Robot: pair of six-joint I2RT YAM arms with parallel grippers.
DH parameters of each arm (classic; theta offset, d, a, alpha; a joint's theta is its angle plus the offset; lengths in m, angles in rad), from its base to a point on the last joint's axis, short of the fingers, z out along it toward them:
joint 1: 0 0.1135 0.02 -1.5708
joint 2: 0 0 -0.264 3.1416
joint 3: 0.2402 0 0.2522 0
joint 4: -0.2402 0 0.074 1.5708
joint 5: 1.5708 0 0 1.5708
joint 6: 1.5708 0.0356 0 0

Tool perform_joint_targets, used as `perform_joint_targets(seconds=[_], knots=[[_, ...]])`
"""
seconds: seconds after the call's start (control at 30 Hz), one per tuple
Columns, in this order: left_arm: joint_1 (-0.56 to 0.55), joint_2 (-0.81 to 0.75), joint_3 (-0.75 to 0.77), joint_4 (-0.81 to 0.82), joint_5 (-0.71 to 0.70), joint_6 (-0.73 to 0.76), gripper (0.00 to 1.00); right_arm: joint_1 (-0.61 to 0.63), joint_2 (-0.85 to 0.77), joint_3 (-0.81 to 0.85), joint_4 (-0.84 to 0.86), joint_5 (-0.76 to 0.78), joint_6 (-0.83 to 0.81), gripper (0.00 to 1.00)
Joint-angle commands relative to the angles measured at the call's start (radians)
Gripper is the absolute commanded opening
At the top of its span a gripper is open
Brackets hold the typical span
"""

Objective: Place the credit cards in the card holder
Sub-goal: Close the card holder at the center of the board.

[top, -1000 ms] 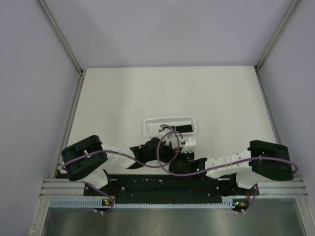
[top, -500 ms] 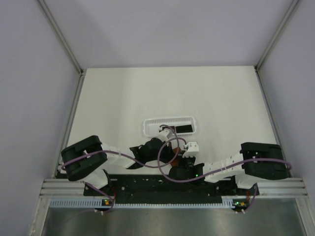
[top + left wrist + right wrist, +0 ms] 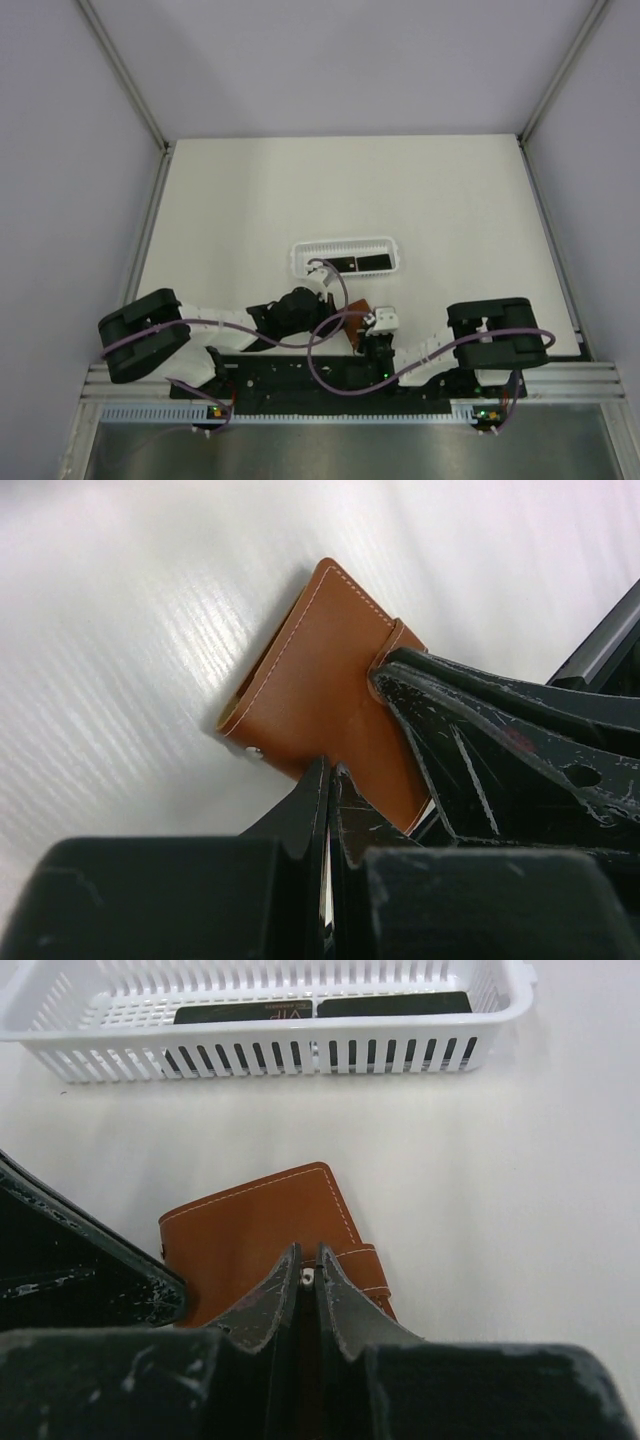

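The brown card holder (image 3: 250,1228) lies folded shut and flat on the white worktop (image 3: 480,1210), close to the arm bases, with its clasp tab at its 3 o'clock side in the right wrist view. At 12 o'clock from it, a little apart, stands a white slotted basket (image 3: 260,1055). Two black cards (image 3: 245,1012) lie flat in the basket, end to end. The card toward 9 o'clock carries small light lettering that reads "VIP"; the print on the other is too small to make out.

The right tool (image 3: 301,1257) comes in from 6 o'clock, its fingers nearly together and touching the free end of the tab, with the metal snap showing in the slit between them. The left tool (image 3: 328,775) has its fingers pressed together, holding nothing, their tips touching the holder's near edge next to a small stud.
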Motion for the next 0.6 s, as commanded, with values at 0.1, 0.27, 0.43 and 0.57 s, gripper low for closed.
perform_joint_targets(seconds=[0.1,0.27,0.43,0.57], knots=[[-0.001,-0.046,-0.024,-0.054,-0.029,-0.005,0.0,0.068,0.114,-0.066,-0.159,-0.789,0.073,0.0],[-0.001,-0.086,-0.01,-0.103,-0.061,0.0,0.0,0.019,-0.118,-0.053,-0.254,-0.69,-0.028,0.01],[-0.001,-0.148,0.007,-0.175,-0.125,0.004,0.0,-0.102,-0.391,-0.01,-0.253,-0.663,-0.259,0.12],[0.0,-0.204,0.019,-0.251,-0.202,-0.003,0.0,-0.219,-0.53,0.019,-0.246,-0.68,-0.408,0.22]])
